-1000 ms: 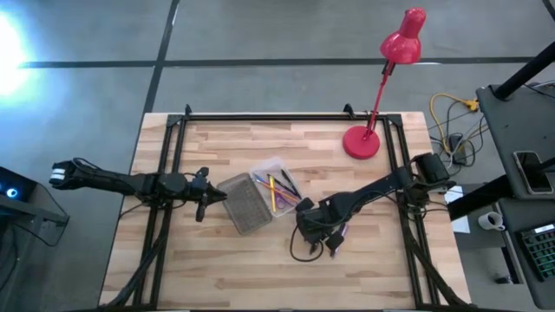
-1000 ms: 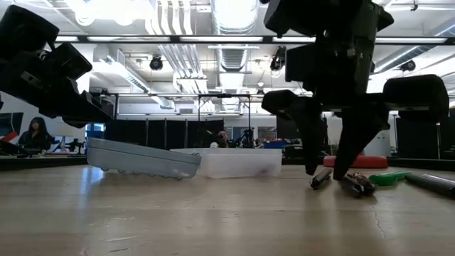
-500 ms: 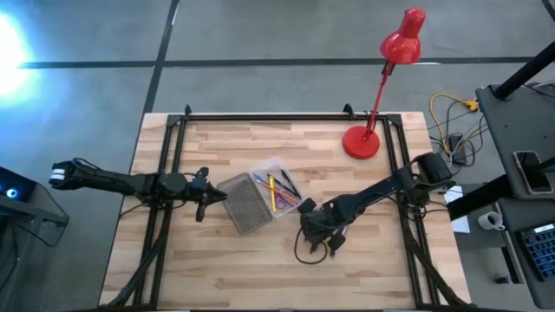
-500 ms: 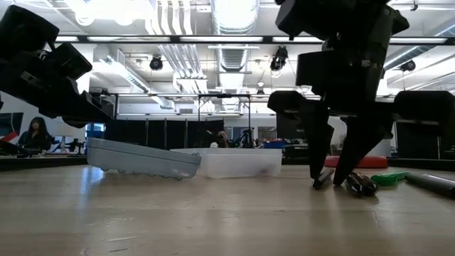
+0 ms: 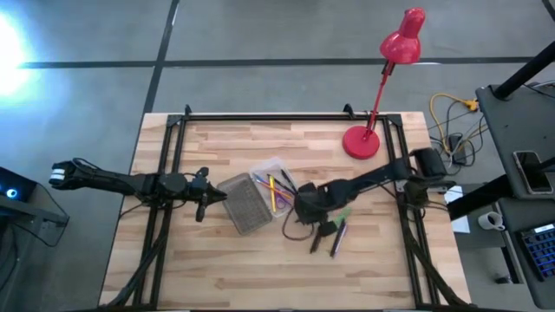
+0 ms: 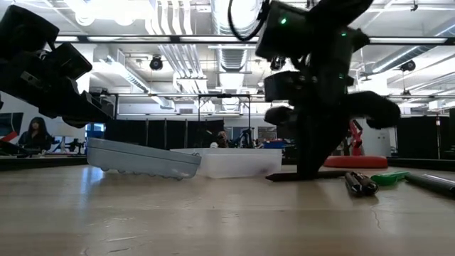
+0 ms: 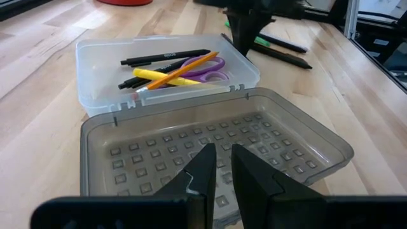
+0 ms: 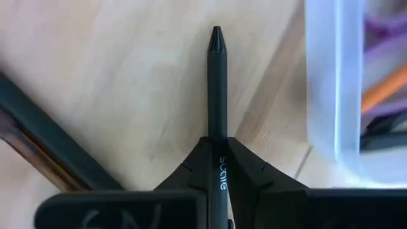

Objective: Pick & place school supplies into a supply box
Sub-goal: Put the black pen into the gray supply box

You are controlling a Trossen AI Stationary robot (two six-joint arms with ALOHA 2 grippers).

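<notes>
The supply box (image 5: 276, 184) lies open at the table's middle, its clear half (image 7: 165, 70) holding a black pen, yellow and orange pencils and purple scissors. My left gripper (image 5: 211, 196) is above the left edge of its ribbed grey lid (image 5: 245, 204), shut on nothing. My right gripper (image 5: 305, 204) stands just right of the box, shut on a black pen (image 8: 216, 95). A green pen (image 5: 340, 215) and two dark pens (image 5: 328, 236) lie on the wood to the right of it. My left gripper has its two fingers (image 7: 203, 172) close together above the lid's outer rim (image 7: 159, 210), reaching level from the table's left. The lid (image 6: 142, 158) sits tilted, its gripper-side edge raised. My right gripper pinches the black pen's barrel (image 8: 217, 143) between both fingers, from above, pointing down, across the pen. The pen (image 6: 284, 176) lies level, low over the wood, its tip sticking out toward the box; whether it touches the table I cannot tell.
A red desk lamp (image 5: 364, 139) stands at the far right of the table. Black frame rails (image 5: 286, 116) run along the far edge and both sides. Bare wood lies along the near edge (image 5: 260, 277).
My right gripper has moved toward the supply box, up the table and a little left, and just shut on the black pen among the loose pens. The green and dark pens stay where they were. My left arm and the lid have kept still.
</notes>
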